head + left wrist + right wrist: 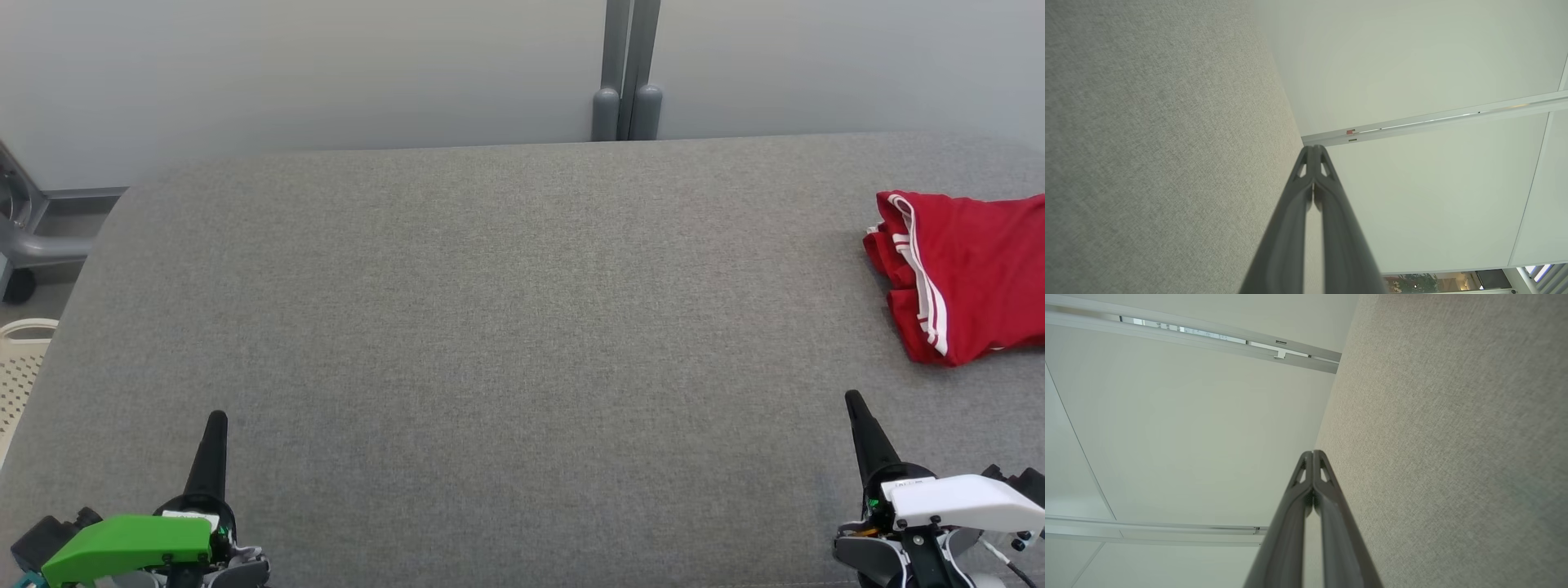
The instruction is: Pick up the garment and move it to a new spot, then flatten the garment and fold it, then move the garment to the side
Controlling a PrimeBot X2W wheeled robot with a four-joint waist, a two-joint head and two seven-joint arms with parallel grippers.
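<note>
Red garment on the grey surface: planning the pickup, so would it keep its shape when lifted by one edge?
Probably not: the red garment lies in soft, layered folds, so it would likely droop. It looks thin, so likely light. Pushed, it may bunch up, since the grey surface is textured fabric.

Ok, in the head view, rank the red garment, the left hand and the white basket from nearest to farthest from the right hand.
From the right hand:
1. red garment, just beyond it, at the right edge of the grey table.
2. left hand, across the table at the near left.
3. white basket, past the left hand, off the table's left edge.
</note>
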